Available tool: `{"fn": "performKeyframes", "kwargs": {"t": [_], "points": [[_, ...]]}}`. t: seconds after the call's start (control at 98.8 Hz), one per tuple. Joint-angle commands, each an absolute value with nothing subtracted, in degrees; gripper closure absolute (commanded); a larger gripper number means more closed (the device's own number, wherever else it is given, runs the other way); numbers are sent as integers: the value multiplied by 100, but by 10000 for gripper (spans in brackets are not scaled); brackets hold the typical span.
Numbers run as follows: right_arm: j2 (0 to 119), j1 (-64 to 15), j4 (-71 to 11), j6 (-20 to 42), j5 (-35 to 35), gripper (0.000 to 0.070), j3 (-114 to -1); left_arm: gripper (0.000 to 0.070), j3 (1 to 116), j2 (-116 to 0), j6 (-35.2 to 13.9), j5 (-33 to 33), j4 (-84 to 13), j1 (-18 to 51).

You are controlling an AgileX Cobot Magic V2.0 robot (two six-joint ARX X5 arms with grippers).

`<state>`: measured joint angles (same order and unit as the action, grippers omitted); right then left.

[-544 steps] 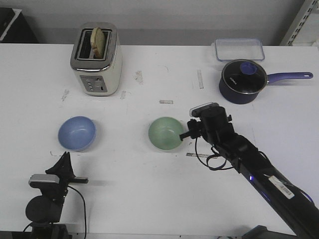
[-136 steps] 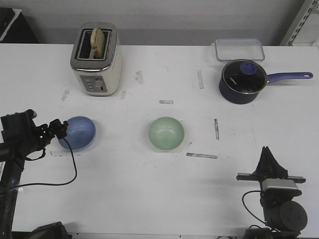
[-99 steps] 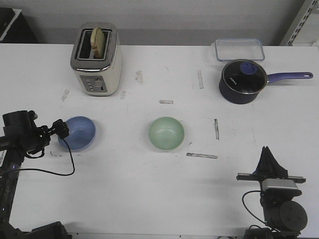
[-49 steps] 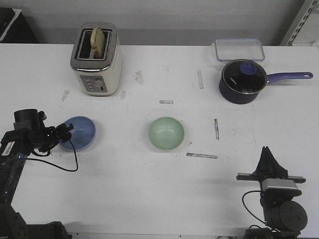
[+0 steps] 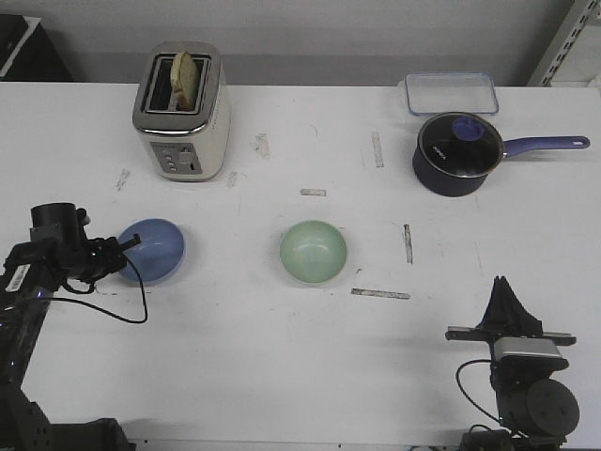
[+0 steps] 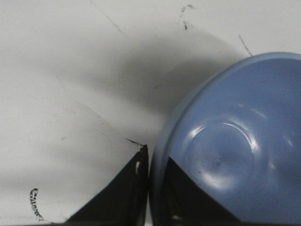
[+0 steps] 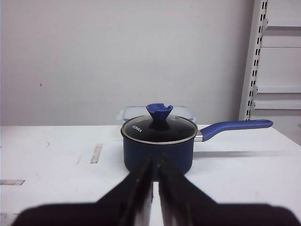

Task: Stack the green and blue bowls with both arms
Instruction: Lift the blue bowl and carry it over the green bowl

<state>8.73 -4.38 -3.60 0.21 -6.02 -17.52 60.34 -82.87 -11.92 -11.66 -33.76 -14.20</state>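
Now the left end effector pinches the rim of the blue bowl near the tabletop's left edge. Toward the middle sits the green bowl, to the right of the blue one. Parked by the front right corner, the right end effector looks nearly closed and empty.

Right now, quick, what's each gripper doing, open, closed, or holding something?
Left gripper: jaws closed on the rim of the blue bowl.
Right gripper: jaws closed, holding nothing, parked at the table's near edge.
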Motion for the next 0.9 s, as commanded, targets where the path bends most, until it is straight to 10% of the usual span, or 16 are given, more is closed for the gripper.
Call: {"fn": "performKeyframes", "kwargs": {"t": [0.0,0.891], "points": [[860,-443,-283,-3,-602,685,-1778,699,6309,-8370,-1170,-1133,-3420,-1374],[860,-443,-285,-3,-602,686,-1778,699,9260,-9963,-2069,-792,-4250,2370]]}}
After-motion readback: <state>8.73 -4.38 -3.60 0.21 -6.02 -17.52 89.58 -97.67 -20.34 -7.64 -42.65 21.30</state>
